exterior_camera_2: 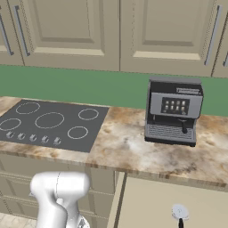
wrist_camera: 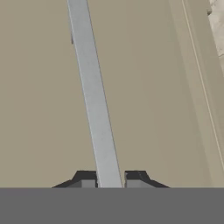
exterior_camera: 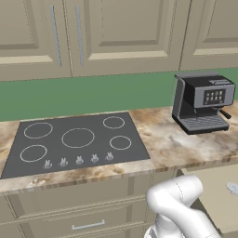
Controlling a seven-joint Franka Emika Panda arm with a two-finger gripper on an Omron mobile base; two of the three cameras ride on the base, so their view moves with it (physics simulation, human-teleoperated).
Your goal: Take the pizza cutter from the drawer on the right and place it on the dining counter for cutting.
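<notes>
Fingertips [wrist_camera: 87,180] of the gripper [wrist_camera: 109,179] stand closed on the grey bar handle [wrist_camera: 94,100] of the drawer [exterior_camera_2: 173,200], one dark tip on each side of the bar, pressed against it. In the hand view the handle runs as a long pale-grey strip away from the tips across the flat beige drawer front.

From the base views the drawer stands pulled out below the marbled counter [exterior_camera_2: 129,149], its plain tan inside open to view. The pizza cutter [exterior_camera_2: 180,213] lies in it near the bottom edge of the right base view, round silver wheel uppermost with the black handle pointing down out of the picture; in the left base view only its wheel shows at the right edge.

The white arm [exterior_camera: 179,204] bends low in front of the cabinet fronts. On the counter above, a black cooktop [exterior_camera: 76,142] sits to the left and a grey coffee machine [exterior_camera_2: 173,110] to the right, well apart, against a green wall strip under beige upper cabinets [exterior_camera_2: 116,31]
</notes>
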